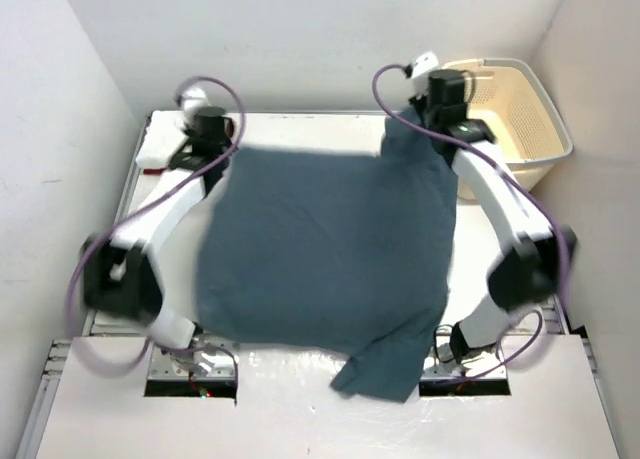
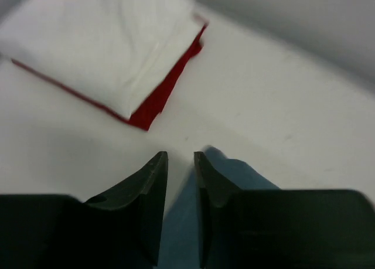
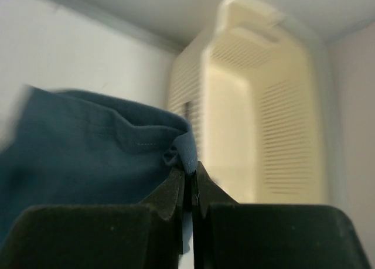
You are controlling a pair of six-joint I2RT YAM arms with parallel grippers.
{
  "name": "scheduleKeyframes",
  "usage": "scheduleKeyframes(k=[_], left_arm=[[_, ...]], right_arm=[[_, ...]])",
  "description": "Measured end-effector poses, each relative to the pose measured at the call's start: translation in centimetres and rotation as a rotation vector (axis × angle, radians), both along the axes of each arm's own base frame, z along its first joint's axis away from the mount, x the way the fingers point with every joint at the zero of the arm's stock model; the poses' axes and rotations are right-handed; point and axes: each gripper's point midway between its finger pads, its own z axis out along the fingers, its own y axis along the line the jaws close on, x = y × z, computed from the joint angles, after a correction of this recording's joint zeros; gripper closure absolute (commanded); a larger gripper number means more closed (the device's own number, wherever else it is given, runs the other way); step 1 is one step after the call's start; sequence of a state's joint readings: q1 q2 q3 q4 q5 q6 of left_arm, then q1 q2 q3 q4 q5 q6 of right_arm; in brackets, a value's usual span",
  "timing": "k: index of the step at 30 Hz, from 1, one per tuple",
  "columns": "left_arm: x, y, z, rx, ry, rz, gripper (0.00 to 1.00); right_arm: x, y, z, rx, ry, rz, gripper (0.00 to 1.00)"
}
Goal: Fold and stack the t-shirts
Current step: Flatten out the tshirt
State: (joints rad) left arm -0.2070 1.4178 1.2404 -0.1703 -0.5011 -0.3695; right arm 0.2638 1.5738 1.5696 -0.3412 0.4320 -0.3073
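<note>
Between the clenched fingers of the right pincer (image 3: pixel 188 170) sat a corner of the teal shirt (image 1: pixel 330 249); the left pincer (image 2: pixel 180 159) stood slightly parted above another corner, with the folded white shirt (image 2: pixel 105 40) and red shirt (image 2: pixel 157 104) just beyond its tips. Spreading seemed in hand; next, both should let go and regrasp for folding.

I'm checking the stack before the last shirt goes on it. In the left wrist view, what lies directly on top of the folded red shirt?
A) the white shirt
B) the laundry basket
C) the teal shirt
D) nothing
A: the folded white shirt lies on the red shirt, of which only an edge shows along its border, while the teal shirt lies apart from that stack.
</note>
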Motion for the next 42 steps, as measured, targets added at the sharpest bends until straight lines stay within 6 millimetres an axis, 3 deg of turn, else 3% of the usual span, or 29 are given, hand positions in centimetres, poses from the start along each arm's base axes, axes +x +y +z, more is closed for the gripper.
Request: scheduleKeyframes(k=[1, 2, 4, 5, 6, 8, 11, 14, 16, 19, 22, 27, 30, 33, 38, 42], left_arm=[[1.0, -0.1, -4.2, 0.018, 0.101, 0.008, 0.72], [1.8, 0.0, -8.0, 0.035, 0.198, 0.02, 0.64], [3.6, 0.1, -12.9, 0.062, 0.33, 0.03, 0.49], [4.7, 0.2, -14.7, 0.068, 0.379, 0.037, 0.32], [5.5, 0.2, -15.9, 0.074, 0.407, 0.038, 0.06], [6.7, 0.0, -16.9, 0.061, 0.424, 0.032, 0.05], [6.8, -0.3, -15.7, 0.035, 0.397, 0.01, 0.01], [6.7, -1.2, -12.7, -0.003, 0.329, -0.028, 0.01], [6.0, -2.1, -10.5, -0.024, 0.277, -0.059, 0.01], [4.0, -4.4, -9.9, -0.068, 0.252, -0.136, 0.0], [2.4, -7.4, -12.4, -0.086, 0.307, -0.221, 0.0], [0.6, -11.5, -20.0, -0.088, 0.489, -0.335, 0.0], [0.0, -11.6, -23.8, -0.076, 0.577, -0.335, 0.0], [0.4, -10.9, -26.1, -0.05, 0.635, -0.308, 0.0], [3.9, -10.0, -25.9, -0.068, 0.601, -0.277, 0.0], [6.0, -7.2, -25.7, -0.102, 0.577, -0.232, 0.0]], right_arm=[[1.3, 0.1, -3.4, 0.019, 0.07, 0.01, 0.92], [2.5, 0.4, -6.4, 0.042, 0.13, 0.022, 0.71], [4.3, 1.3, -12.0, 0.084, 0.25, 0.038, 0.22], [5.2, 1.9, -14.5, 0.101, 0.308, 0.049, 0.01], [5.9, 2.6, -17.1, 0.122, 0.364, 0.061, 0.01], [6.0, 3.8, -21.1, 0.153, 0.459, 0.097, 0.01], [3.8, 4.9, -23.3, 0.196, 0.551, 0.125, 0.01], [2.0, 5.6, -21.5, 0.25, 0.528, 0.139, 0.01], [0.6, 5.7, -19.2, 0.295, 0.486, 0.128, 0.01], [-2.4, 5.3, -16.5, 0.382, 0.419, 0.078, 0.01], [-6.0, 4.5, -17.5, 0.453, 0.413, 0.005, 0.01], [-11.1, 2.8, -24.8, 0.447, 0.592, -0.126, 0.01], [-12.4, 1.8, -28.3, 0.428, 0.682, -0.183, 0.01], [-12.3, 1.0, -30.4, 0.43, 0.721, -0.215, 0.01], [-11.3, 1.4, -32.9, 0.455, 0.781, -0.212, 0.01], [-8.5, 2.7, -33.0, 0.49, 0.777, -0.169, 0.01]])
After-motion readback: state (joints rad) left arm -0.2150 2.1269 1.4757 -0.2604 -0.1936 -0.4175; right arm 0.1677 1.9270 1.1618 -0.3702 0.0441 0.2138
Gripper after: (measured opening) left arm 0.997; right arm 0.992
